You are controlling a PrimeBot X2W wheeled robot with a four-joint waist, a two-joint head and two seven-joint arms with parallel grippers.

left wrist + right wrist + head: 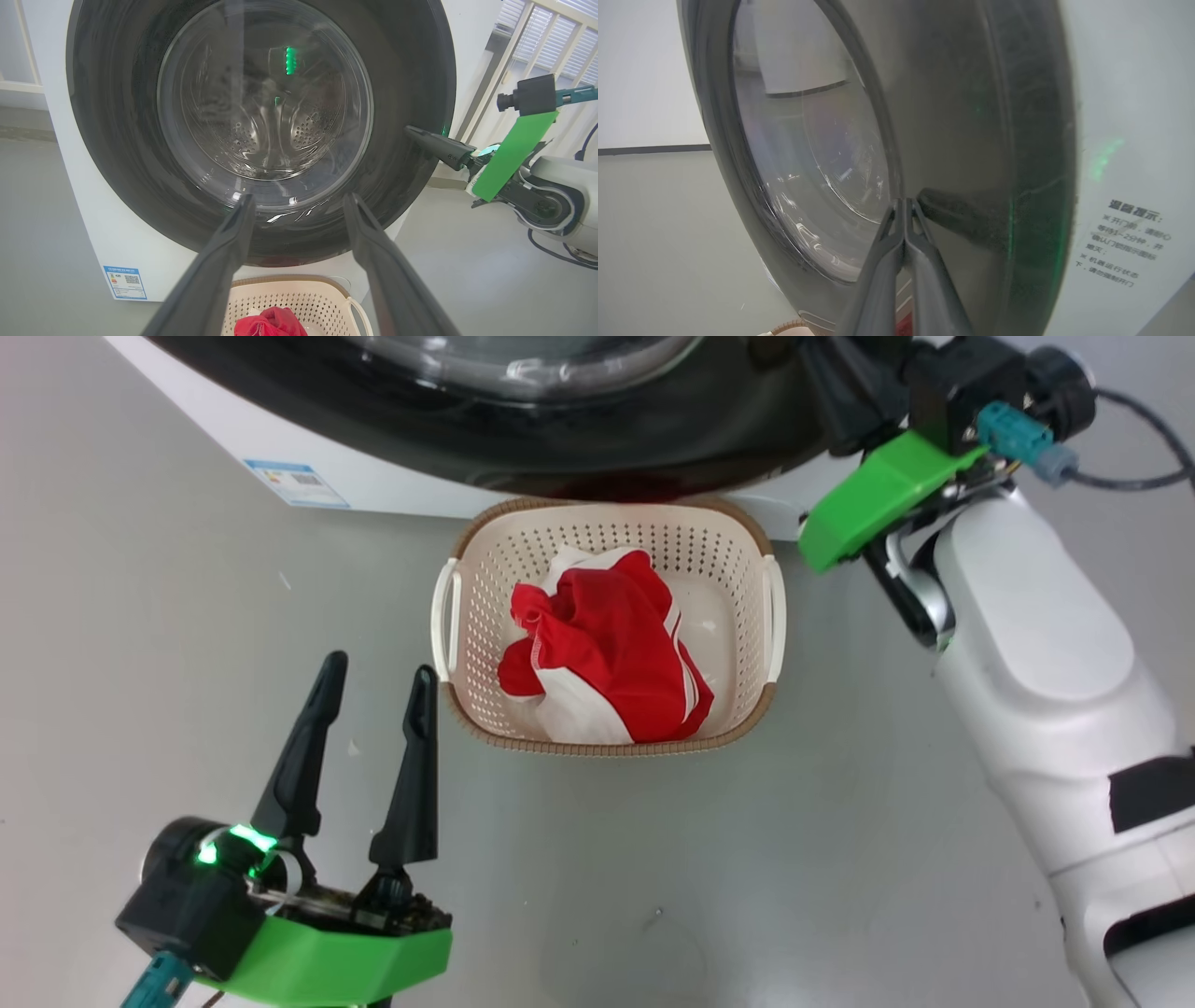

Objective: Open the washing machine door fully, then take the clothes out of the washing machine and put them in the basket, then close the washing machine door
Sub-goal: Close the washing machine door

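Red clothes [607, 663] in basket [714, 546], drum [271, 135] behind door [117, 116]

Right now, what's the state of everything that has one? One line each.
washing machine door: closed against the machine front; cannot tell whether it is locked.
washing machine: drum shows no clothes inside.
clothes: bunched in the basket.
basket: upright on the floor, right in front of the machine.
left tool: open, empty, in the air.
right tool: shut, empty, tips against the door's black rim.
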